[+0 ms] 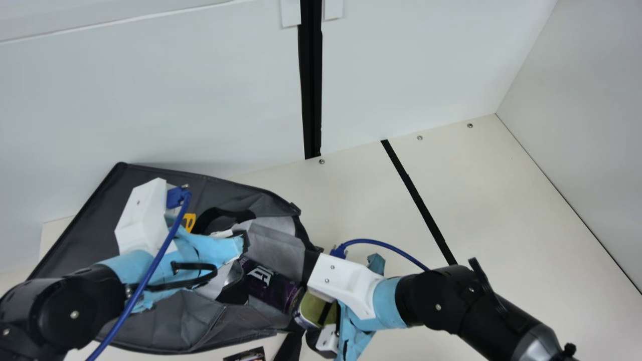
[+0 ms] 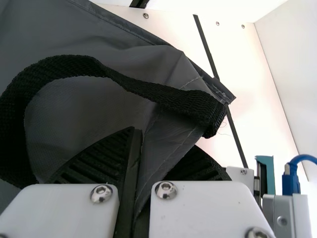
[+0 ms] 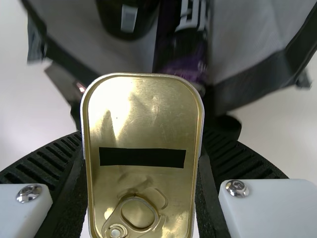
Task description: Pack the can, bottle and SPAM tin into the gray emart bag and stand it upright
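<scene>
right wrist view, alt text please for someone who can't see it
The right gripper holds the SPAM tin, its gold pull-tab end facing the camera; beyond it, the open gray bag contains a black-and-purple can and another dark container.

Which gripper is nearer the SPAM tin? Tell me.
Right. The right gripper holds the SPAM tin at the mouth of the bag; the left gripper, farther off, pinches bag fabric.

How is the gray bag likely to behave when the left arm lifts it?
The gray bag will probably bend, as its cloth creases at the left gripper. Its handle may flop, since it curls loosely. Contents may shift, because the purple can lies on its side inside.
</scene>
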`<move>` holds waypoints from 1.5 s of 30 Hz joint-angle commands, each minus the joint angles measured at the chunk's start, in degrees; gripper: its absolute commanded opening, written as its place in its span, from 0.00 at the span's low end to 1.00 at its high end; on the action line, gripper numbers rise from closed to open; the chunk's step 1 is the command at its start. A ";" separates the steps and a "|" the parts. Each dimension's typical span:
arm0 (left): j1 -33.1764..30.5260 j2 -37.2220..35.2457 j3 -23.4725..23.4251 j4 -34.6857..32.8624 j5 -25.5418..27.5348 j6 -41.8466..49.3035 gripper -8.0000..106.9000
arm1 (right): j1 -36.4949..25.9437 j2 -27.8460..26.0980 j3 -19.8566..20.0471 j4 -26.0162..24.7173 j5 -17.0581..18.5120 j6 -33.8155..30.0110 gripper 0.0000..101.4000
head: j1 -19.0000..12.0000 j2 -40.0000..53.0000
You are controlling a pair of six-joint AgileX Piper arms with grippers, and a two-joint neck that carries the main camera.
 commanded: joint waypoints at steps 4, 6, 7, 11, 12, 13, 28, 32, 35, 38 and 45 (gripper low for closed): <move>0.00 0.00 0.00 0.00 0.00 0.00 0.00 | 0.50 1.66 -1.15 5.25 -3.45 -3.13 0.00 | -1.21 -0.14; 0.00 0.00 0.00 0.00 0.00 0.00 0.00 | 0.76 2.41 -1.64 6.91 -4.67 -4.37 0.00 | -1.21 -0.14; 0.00 0.00 0.00 0.00 0.00 0.00 0.00 | 0.94 2.81 -1.88 7.75 -5.28 -4.97 0.00 | -1.21 -0.14; 0.00 0.00 0.00 0.00 0.00 0.00 0.00 | 1.65 4.48 -3.02 11.44 -7.34 -7.73 0.00 | -1.21 -0.14; 0.00 0.00 0.00 0.00 0.00 0.00 0.00 | 1.74 4.97 -3.34 12.38 -7.75 -8.53 0.00 | -1.21 -0.14; 0.00 0.00 0.00 0.00 0.00 0.00 0.00 | 1.87 5.46 -3.66 13.26 -8.16 -9.24 0.00 | -1.21 -0.14; 0.00 0.00 0.00 0.00 0.00 0.00 0.00 | 3.96 14.70 -10.62 23.19 -13.78 -15.42 0.00 | -1.21 -0.14; 0.00 0.00 0.00 0.00 0.00 0.00 0.00 | 4.66 17.00 -12.50 24.54 -14.99 -15.49 0.00 | -1.21 -0.14; 0.00 0.00 0.00 0.00 0.00 0.00 0.00 | 5.25 18.49 -13.78 25.22 -15.80 -15.14 0.00 | -1.21 -0.14; 0.00 0.00 0.00 0.00 0.00 0.00 0.00 | 5.81 19.69 -14.88 25.66 -16.43 -14.67 0.00 | -1.21 -0.14; 0.00 0.00 0.00 0.24 0.00 0.00 0.00 | 6.75 21.38 -16.55 25.72 -17.39 -13.27 0.07 | -1.21 -0.14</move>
